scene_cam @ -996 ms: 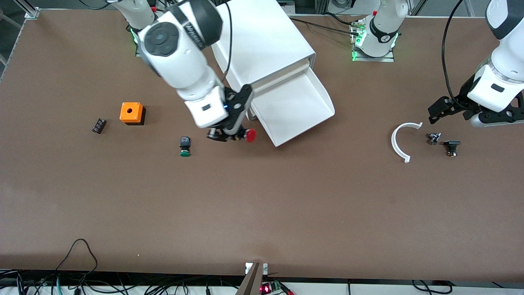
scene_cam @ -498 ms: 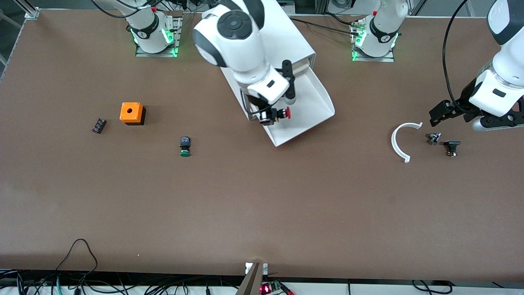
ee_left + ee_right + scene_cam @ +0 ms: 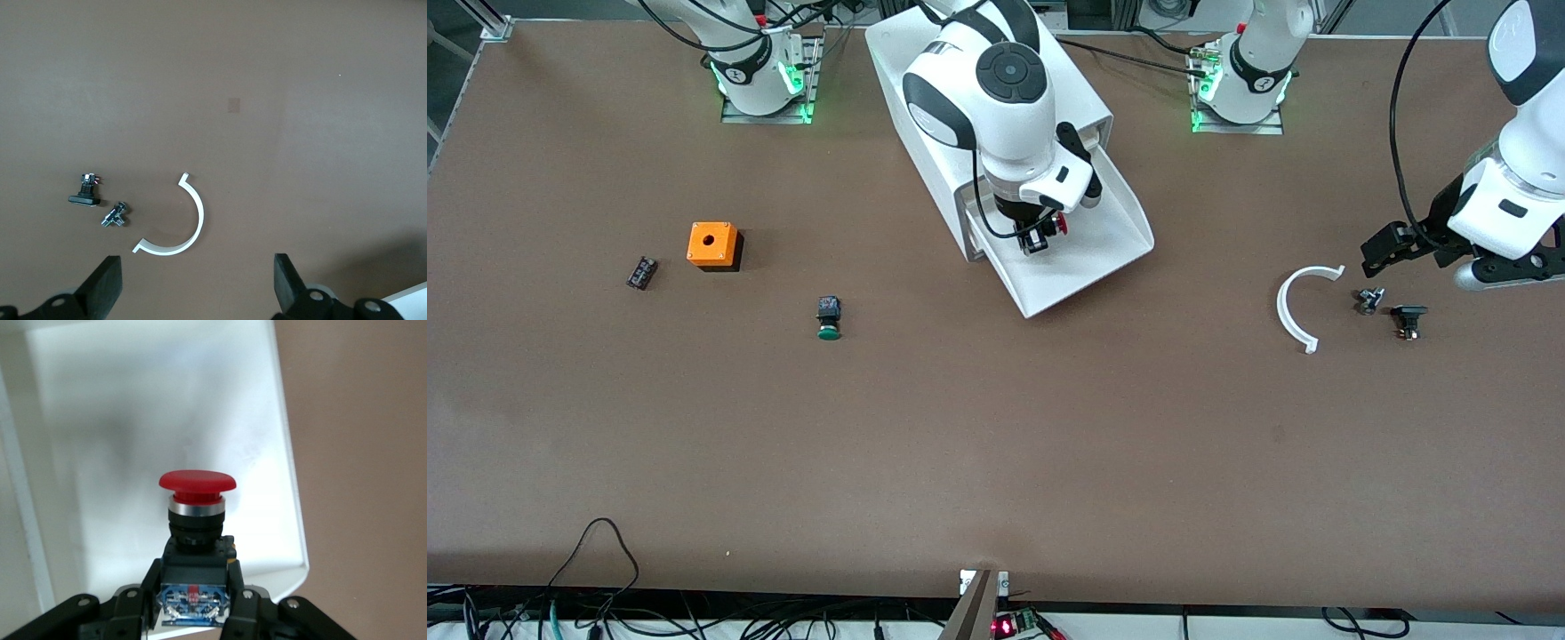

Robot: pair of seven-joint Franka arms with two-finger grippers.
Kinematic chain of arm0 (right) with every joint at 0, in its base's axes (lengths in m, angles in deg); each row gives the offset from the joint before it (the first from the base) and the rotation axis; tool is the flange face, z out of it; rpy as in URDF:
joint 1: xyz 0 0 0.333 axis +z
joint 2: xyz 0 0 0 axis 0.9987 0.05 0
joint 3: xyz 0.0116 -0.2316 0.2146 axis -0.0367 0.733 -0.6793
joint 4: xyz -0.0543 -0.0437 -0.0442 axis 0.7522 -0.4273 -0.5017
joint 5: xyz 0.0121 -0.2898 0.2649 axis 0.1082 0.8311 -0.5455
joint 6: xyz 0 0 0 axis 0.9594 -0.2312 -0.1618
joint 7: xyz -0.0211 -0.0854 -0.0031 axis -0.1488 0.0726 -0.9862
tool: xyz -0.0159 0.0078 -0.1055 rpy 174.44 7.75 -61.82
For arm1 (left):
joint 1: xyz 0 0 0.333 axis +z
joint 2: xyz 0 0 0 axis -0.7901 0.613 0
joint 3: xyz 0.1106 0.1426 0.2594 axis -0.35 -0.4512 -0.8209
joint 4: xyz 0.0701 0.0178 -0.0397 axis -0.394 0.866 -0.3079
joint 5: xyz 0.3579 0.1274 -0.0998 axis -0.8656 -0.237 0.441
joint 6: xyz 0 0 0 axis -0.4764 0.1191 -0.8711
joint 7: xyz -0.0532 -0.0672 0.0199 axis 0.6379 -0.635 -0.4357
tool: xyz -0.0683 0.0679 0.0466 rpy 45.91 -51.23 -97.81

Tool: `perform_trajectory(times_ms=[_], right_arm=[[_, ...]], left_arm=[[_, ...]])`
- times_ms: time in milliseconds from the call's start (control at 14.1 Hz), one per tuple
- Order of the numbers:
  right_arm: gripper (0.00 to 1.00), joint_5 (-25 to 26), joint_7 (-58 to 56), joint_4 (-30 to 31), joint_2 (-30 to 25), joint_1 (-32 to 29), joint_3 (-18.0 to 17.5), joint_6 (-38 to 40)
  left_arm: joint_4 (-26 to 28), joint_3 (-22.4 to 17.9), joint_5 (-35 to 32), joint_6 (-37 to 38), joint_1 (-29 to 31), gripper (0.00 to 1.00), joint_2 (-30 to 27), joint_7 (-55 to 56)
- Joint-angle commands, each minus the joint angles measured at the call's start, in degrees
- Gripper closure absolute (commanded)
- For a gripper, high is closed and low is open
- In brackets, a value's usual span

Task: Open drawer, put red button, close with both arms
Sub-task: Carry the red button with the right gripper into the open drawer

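Observation:
The white cabinet (image 3: 996, 80) stands at the back of the table with its lowest drawer (image 3: 1085, 258) pulled out. My right gripper (image 3: 1040, 236) is shut on the red button (image 3: 1060, 224) and holds it over the open drawer. In the right wrist view the red cap (image 3: 197, 482) and black body sit between my fingers (image 3: 137, 603), above the white drawer floor (image 3: 133, 413). My left gripper (image 3: 1392, 244) is open and empty, waiting over the table at the left arm's end, above a white curved piece (image 3: 180, 223).
A green-capped button (image 3: 829, 317), an orange box with a hole (image 3: 712, 244) and a small black part (image 3: 641, 272) lie toward the right arm's end. The white curved piece (image 3: 1298, 307) and two small parts (image 3: 1392, 311) lie toward the left arm's end.
My right gripper has carried the red button from above the table beside the drawer down and over the open drawer. The left gripper has barely shifted.

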Motion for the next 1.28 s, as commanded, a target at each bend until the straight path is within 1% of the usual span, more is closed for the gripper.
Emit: perform_trajectory(times_ms=[0,142,284,498,782,853,924,996,1209], right_arm=[[0.78,1.08,-1.55,-2.75,1.39,1.93,0.41,2.47],[0.78,1.26,-1.21,-3.54,3.14,2.37,0.41,1.68],[0.77,1.26,-0.94,-5.82,5.42,3.07,0.5,1.76],[0.77,1.34,-0.68,-6.27,6.66,4.3,1.64,1.59],[0.76,1.7,1.42,-6.09,7.63,6.06,2.08,1.59],[0.66,1.96,3.43,-6.09,7.63,6.23,2.08,1.59],[0.17,2.05,6.24,-6.09,7.63,6.67,2.08,1.59],[0.0,2.05,8.7,-6.09,7.46,6.85,2.08,1.59],[0.0,2.05,11.36,-7.4,6.06,6.5,2.08,1.68]], left_arm=[[-2.27,0.15,-1.15,1.22,0.39,0.0,1.3,0.77],[-2.27,-0.29,-1.15,1.14,0.39,0.0,1.82,0.77],[-2.36,-0.38,-1.15,1.13,0.48,0.0,1.83,0.68],[-2.45,-0.38,-1.15,1.13,0.48,0.0,1.91,0.68],[-2.45,-0.38,-1.06,0.78,0.48,0.0,2.79,0.77],[-2.45,-0.38,-1.06,0.7,0.48,0.0,2.97,0.77],[-2.45,-0.29,-1.06,0.52,0.48,0.0,3.23,0.77],[-2.45,-0.29,-1.24,-0.18,0.39,0.0,3.32,0.77],[-2.36,-0.2,-0.89,-1.15,0.39,0.0,3.85,0.59]])
